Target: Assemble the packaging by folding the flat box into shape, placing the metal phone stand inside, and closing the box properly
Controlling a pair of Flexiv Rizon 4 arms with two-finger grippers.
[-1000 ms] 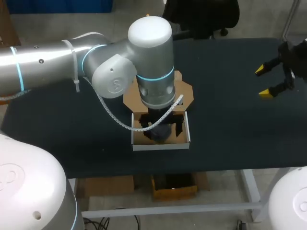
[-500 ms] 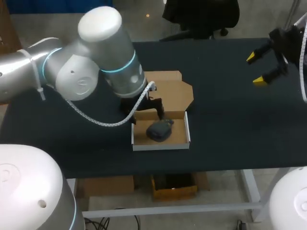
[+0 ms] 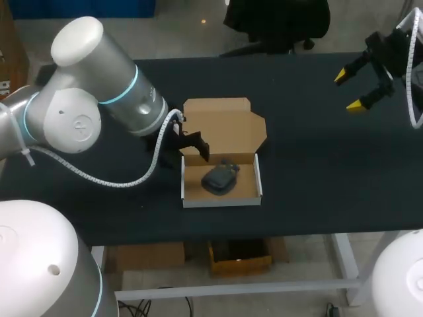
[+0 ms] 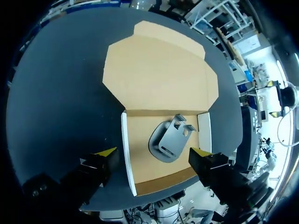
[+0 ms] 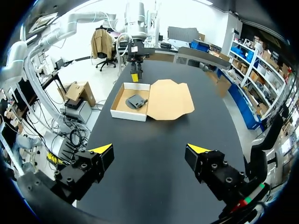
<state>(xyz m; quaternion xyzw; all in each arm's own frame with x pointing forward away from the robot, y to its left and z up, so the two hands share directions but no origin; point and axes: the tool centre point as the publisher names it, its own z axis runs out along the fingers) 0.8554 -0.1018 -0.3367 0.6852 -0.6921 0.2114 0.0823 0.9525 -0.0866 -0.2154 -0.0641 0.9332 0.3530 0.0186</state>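
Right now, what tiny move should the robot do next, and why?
Probably pull the left claw back to the left, away from the box. The phone stand already lies inside the box, the lid lies flat open, and the claw is open and empty.

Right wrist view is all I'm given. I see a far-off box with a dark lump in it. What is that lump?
Observer: The left wrist view shows it close up. It is the grey metal stand, lying on the floor of the box, with its notched plate pointing toward the open lid.
Operator: Is the other arm holding it?
Observer: No. The left gripper is open, with its yellow tips wide apart, and it holds nothing.
Operator: And where is my own arm over the table?
Observer: In the head view the right gripper is open near the far right corner of the table, well away from the box.
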